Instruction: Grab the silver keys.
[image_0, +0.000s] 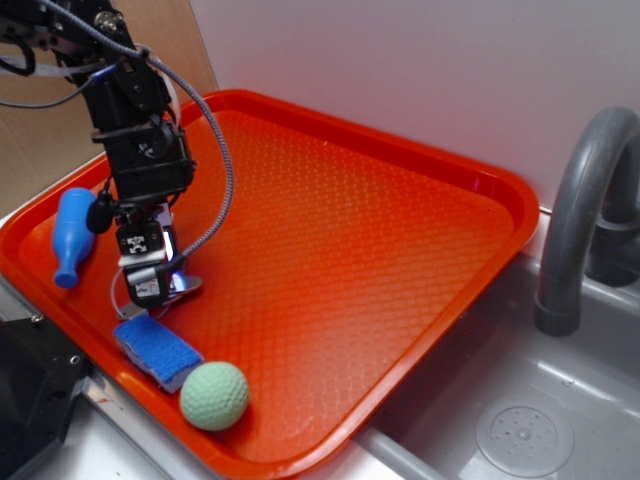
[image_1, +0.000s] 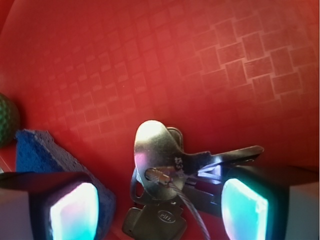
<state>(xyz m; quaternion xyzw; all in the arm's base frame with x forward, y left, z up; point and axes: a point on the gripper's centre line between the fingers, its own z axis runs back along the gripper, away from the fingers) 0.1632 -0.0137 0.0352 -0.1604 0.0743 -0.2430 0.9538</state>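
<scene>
The silver keys (image_1: 161, 159) lie flat on the orange tray (image_1: 210, 60), a few metal keys on a wire ring with a dark-headed key underneath. In the wrist view they sit between my two glowing pads (image_1: 75, 212), with a gap on the left side only. My gripper (image_1: 160, 210) is open and lowered right over them. In the exterior view the gripper (image_0: 155, 290) points down near the tray's front left, and parts of the keys (image_0: 187, 287) and their wire ring show on both sides of its fingers.
A blue sponge block (image_0: 157, 350) lies just in front of the gripper, next to a green golf ball (image_0: 214, 396). A blue bowling pin (image_0: 73, 235) lies by the tray's left rim. To the right are a grey faucet (image_0: 585, 220) and the sink (image_0: 520, 430).
</scene>
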